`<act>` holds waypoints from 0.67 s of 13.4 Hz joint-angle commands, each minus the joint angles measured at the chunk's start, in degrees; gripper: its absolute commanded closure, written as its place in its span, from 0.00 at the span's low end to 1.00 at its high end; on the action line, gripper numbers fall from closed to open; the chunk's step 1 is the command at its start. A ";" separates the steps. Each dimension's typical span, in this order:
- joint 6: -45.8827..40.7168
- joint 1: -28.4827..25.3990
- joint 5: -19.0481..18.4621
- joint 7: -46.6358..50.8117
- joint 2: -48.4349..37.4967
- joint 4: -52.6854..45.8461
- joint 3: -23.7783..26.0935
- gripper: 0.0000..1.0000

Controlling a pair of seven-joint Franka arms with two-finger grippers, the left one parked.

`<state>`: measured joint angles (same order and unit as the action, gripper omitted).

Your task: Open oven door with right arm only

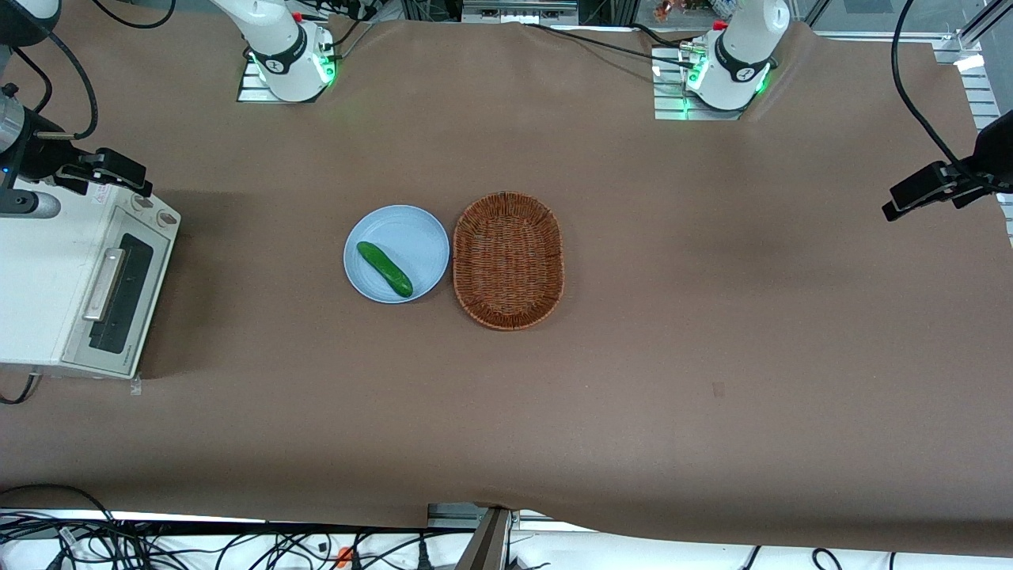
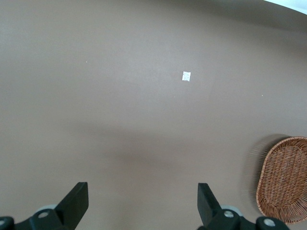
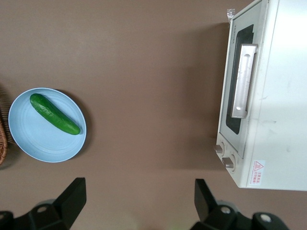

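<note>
Oven door (image 1: 119, 294) sits shut on the oven (image 1: 47, 269) at the working arm's end of the table in the front view, the gripper (image 1: 119, 170) hanging above the knobs. The right wrist view adds its spread fingers (image 3: 72, 196), the handle (image 3: 241, 80), and a cucumber (image 3: 54, 113) on a plate (image 3: 29, 139). The left wrist view shows only a basket (image 2: 285, 179).
</note>
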<state>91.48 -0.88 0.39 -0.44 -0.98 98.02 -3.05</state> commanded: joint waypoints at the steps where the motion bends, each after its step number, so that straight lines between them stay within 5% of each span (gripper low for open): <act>1: -1.04 0.44 -0.83 0.70 0.28 -1.26 0.67 0.00; 9: -1.21 -0.09 -0.92 0.35 0.37 -2.14 0.76 0.00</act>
<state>91.48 -1.03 0.29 -0.44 -0.99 97.29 -2.76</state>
